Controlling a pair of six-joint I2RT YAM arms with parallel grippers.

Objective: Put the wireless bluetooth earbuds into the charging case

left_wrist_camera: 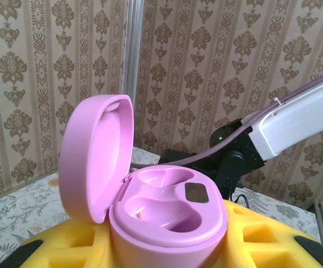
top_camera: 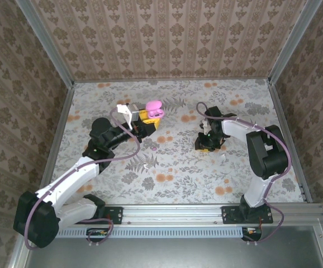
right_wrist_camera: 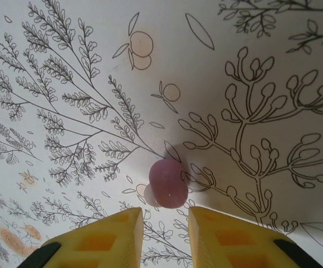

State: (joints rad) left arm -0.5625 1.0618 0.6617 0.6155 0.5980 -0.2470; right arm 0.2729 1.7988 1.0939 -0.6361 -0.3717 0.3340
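Tablecloth (right_wrist_camera: 66, 56) bears one earbud (right_wrist_camera: 168, 183) just ahead of the right gripper (right_wrist_camera: 165, 216).

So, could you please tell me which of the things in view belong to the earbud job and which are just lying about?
Belonging to the job:
- open pink charging case, held in the left claw
- pink earbud, on the floral tablecloth just ahead of the right claw

Just lying about:
- small white scrap on the cloth
- patterned wallpaper

Left gripper (top_camera: 148, 114) clamped; right gripper (right_wrist_camera: 165, 216) points downward, jaws narrowly parted.
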